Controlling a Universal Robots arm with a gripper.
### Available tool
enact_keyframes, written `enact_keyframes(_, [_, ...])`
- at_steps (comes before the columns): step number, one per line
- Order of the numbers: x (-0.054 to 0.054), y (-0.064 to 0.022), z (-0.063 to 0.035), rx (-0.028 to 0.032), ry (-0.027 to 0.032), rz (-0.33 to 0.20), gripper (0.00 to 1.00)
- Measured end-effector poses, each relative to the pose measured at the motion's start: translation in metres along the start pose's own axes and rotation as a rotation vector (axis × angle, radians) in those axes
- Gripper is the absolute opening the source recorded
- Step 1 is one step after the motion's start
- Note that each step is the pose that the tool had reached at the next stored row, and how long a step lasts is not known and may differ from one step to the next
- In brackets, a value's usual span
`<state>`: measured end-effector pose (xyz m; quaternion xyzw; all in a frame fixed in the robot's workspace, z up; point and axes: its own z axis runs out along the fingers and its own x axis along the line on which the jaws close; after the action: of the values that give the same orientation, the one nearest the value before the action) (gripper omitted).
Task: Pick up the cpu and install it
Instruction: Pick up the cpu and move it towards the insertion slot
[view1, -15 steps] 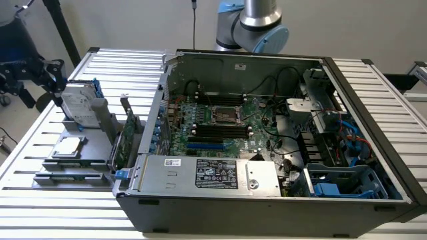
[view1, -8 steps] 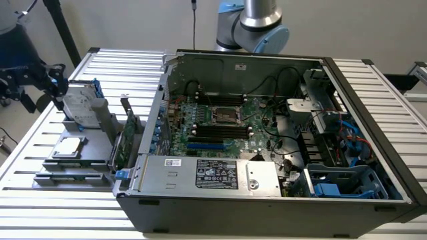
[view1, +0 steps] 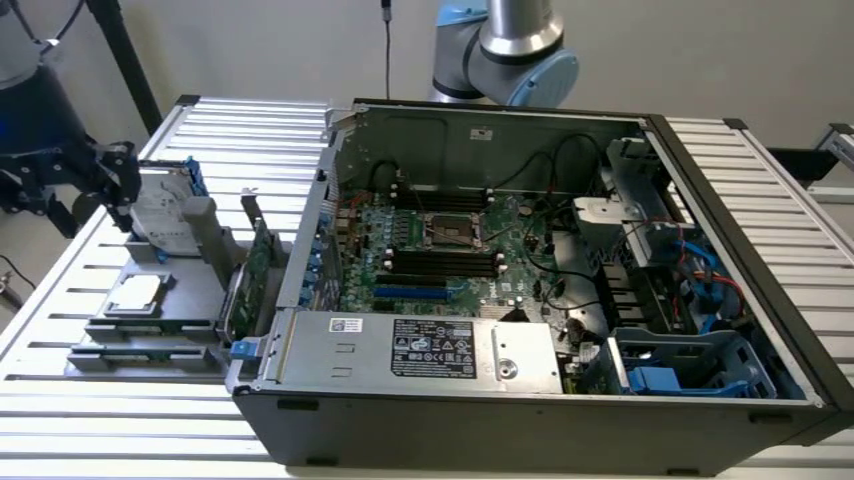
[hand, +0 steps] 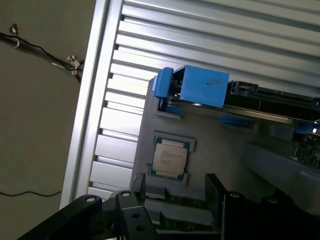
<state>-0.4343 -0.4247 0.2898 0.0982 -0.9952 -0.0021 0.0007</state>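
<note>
The fingers hang spread and empty above the cpu, which lies flat in its grey holder on the worktop beside the case, so a crooked drop could snag the holder's lip or the blue-railed drive nearby, though there's open room overhead.
</note>
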Motion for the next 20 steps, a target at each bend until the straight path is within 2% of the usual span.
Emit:
enact_keyframes(3, [0.000,-0.0004,0.0056,0.0011,-0.0059,0.003,0.60])
enact_keyframes(6, [0.002,-0.0002,0.0110,0.0017,-0.0086,0.010,0.60])
enact_keyframes(9, [0.002,-0.0001,0.0165,0.0018,-0.0098,0.029,0.60])
enact_keyframes(16, [0.003,0.0000,0.0292,0.0023,-0.0101,0.109,0.60])
enact_keyframes(20, [0.003,0.0000,0.0365,0.0024,-0.0107,0.129,0.60])
